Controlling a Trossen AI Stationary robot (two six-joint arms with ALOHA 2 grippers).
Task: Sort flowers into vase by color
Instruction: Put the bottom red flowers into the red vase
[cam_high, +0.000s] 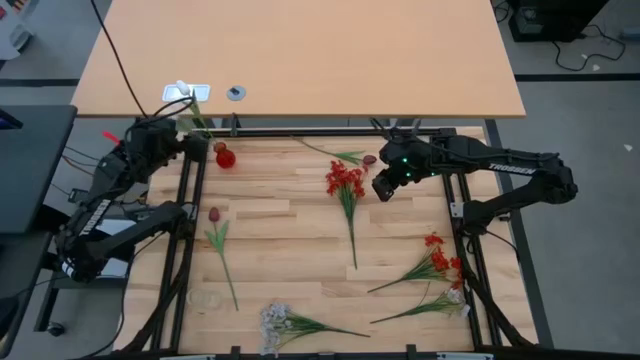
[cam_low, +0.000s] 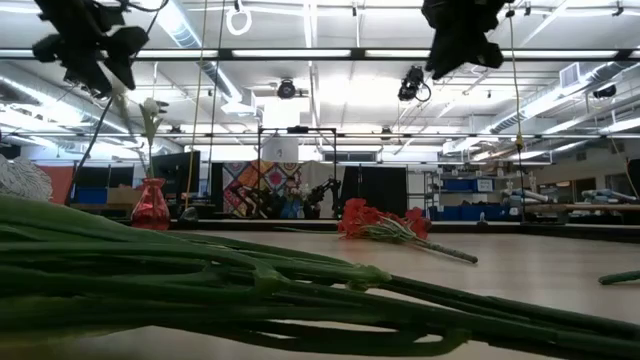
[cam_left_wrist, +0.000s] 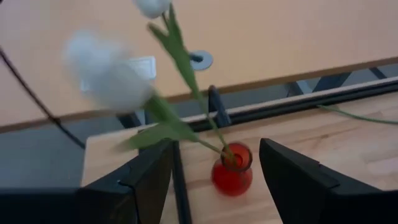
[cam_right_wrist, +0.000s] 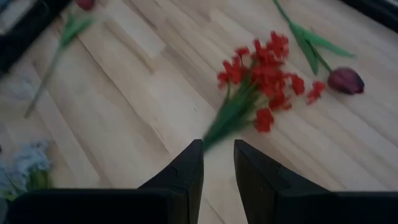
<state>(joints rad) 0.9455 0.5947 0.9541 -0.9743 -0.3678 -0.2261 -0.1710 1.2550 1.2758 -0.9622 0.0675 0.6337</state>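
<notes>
White stem is in the red vase at the table's far left corner, leaning. Left gripper hangs above it w/ fingers spread, holding nothing. We should back straight up so a finger doesn't clip the leaves or tip the vase. Right gripper hovers over the red cluster mid-table, fingers part open and empty. We'd drop on the stalk below the blooms, not the petals. Maroon tulip lies just beside it. Rest of the flowers lie unsorted.
</notes>
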